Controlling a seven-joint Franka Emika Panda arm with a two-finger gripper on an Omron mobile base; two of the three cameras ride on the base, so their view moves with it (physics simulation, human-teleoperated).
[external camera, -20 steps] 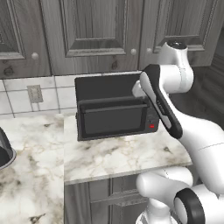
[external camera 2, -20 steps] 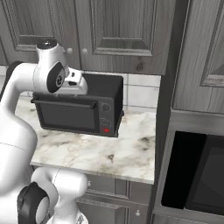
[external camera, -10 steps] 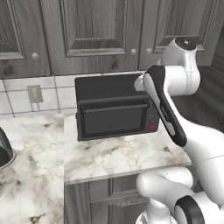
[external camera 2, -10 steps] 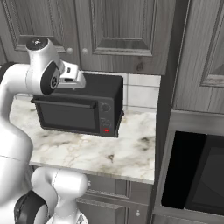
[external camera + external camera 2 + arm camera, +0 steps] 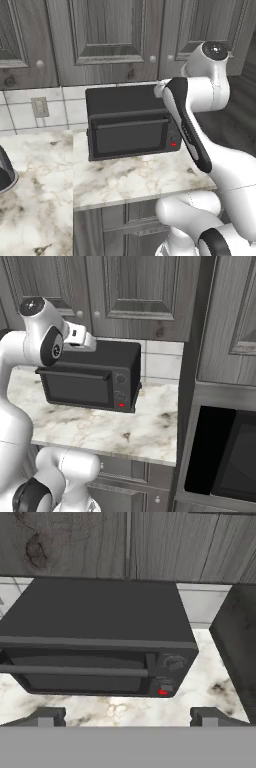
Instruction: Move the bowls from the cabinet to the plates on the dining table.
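Observation:
The grey wood-grain cabinet [image 5: 110, 40] hangs above the counter with its raised-panel doors shut, so both bowls are hidden. Small round knobs [image 5: 152, 59] sit near the doors' lower corners. My gripper [image 5: 128, 718] is open with nothing between its fingertips [image 5: 47, 716]. It hovers over the front of the black microwave, facing the cabinet's lower edge [image 5: 125, 542]. In the right base view the hand [image 5: 82, 340] is just above the microwave's top left, below the cabinet doors [image 5: 140, 296]. The plates and the dining table are out of view.
A black microwave [image 5: 130, 122] stands on a marble counter [image 5: 130, 180] against a tiled wall with an outlet [image 5: 39, 106]. A dark round object [image 5: 5, 172] is at the left edge. To the right is a tall cabinet with a black built-in oven [image 5: 225, 456].
The arm's upper joint has swung slightly outward and the hand has risen a little above the microwave's top. The cabinet doors stay shut.

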